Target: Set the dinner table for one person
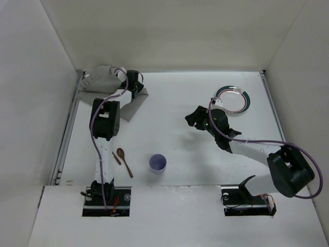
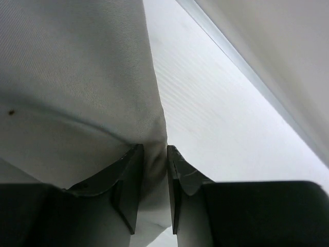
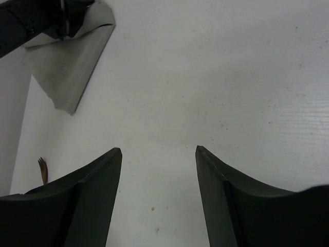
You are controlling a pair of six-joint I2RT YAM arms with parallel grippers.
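Note:
The white dinner table (image 1: 175, 98) fills the top view. A grey cloth placemat (image 1: 105, 80) lies crumpled at the far left corner. My left gripper (image 1: 138, 88) is shut on a fold of it; in the left wrist view the cloth (image 2: 77, 77) is pinched between the jaws (image 2: 154, 150). My right gripper (image 1: 193, 119) is open and empty over bare table near the middle, also seen in the right wrist view (image 3: 158, 150). A white plate with a green and pink rim (image 1: 233, 99) sits behind it at the far right.
A pale blue cup (image 1: 158, 163) stands near the front middle. A wooden spoon (image 1: 124, 160) and a second wooden utensil (image 1: 116, 158) lie to its left. White walls enclose the table. The placemat (image 3: 72, 67) shows far left in the right wrist view.

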